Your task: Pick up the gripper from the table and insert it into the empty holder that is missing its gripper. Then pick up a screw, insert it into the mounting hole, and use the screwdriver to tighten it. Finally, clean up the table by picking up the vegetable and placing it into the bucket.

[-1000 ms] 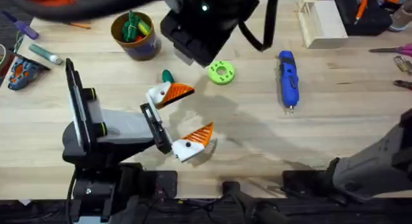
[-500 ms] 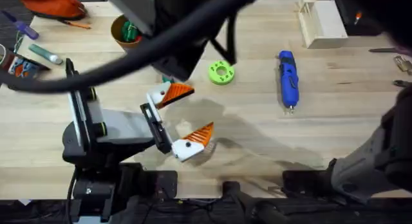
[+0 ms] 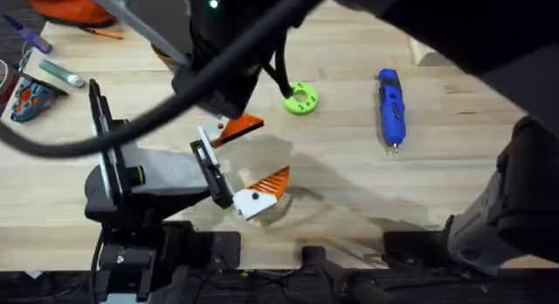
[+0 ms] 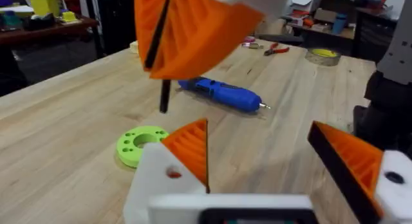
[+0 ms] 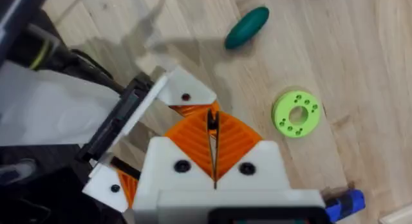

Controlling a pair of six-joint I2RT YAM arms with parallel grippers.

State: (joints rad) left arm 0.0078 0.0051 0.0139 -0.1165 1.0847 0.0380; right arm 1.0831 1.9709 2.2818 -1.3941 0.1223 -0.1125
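Observation:
My left gripper (image 3: 266,151) rests low on the table, open, its white fingers faced with orange ribbed pads (image 4: 187,150). My right arm reaches across from the right, dark and large under the overhead camera. Its gripper (image 5: 212,118) hovers shut just above the left gripper's far finger (image 5: 183,95), and it hangs into the left wrist view as the right gripper (image 4: 161,56). The dark green vegetable (image 5: 246,27) lies on the wood just beyond. The blue screwdriver (image 3: 389,107) lies to the right, tip toward me. Only a sliver of the bucket (image 3: 160,51) shows. The once loose gripper finger is in its holder on the left gripper, and the dark screw is held in the right gripper's fingertips.
A lime-green disc (image 3: 300,99) sits between the grippers and the screwdriver. An orange pouch (image 3: 70,5), a marker (image 3: 61,72) and small tools (image 3: 31,94) line the left edge. A pale wooden box corner (image 3: 419,51) peeks out behind the arm.
My right arm has swung leftward across the back of the table and now covers the bucket and vegetable in the overhead view. The left arm has stayed still.

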